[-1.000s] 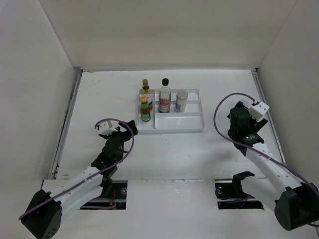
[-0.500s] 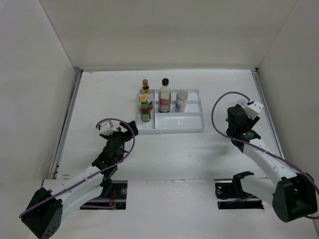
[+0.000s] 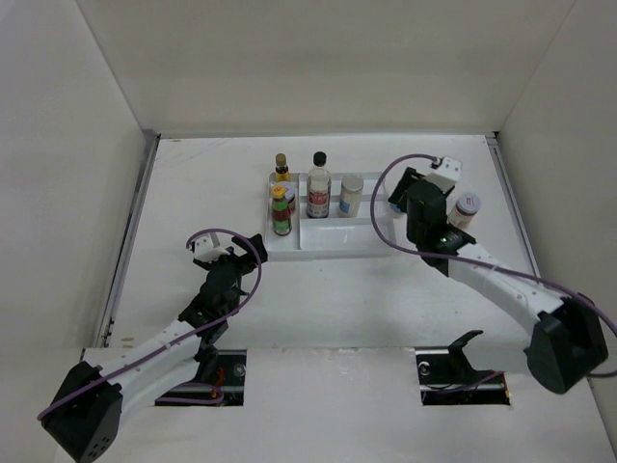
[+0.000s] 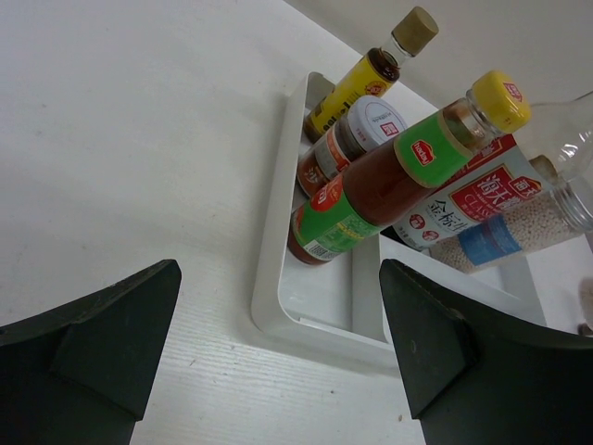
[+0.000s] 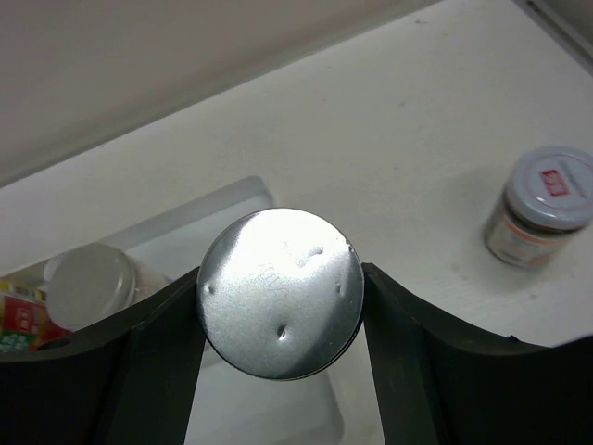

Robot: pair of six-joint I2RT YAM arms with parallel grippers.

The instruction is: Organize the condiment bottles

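My right gripper [image 5: 281, 298] is shut on a silver-lidded jar [image 5: 281, 292], held above the right end of the white divided tray [image 3: 347, 237]. In the top view this gripper [image 3: 398, 199] hangs by the tray's right edge. A second silver-lidded jar [image 3: 467, 208] stands on the table to its right. Inside the tray stand the tall clear bottle [image 3: 318, 185], the yellow-capped green bottle [image 3: 281, 212], the small yellow bottle [image 3: 281, 167] and a pale-lidded jar [image 3: 351, 195]. My left gripper [image 4: 278, 343] is open and holds nothing, just off the tray's front-left corner.
White walls close in the table on the left, back and right. The tray's right compartment [image 5: 278, 408] lies under the held jar. Purple cables loop over both arms.
My right gripper has shut on a silver-lidded jar and carried it from the table's right side toward the tray, uncovering another jar there. The left arm has stayed still.
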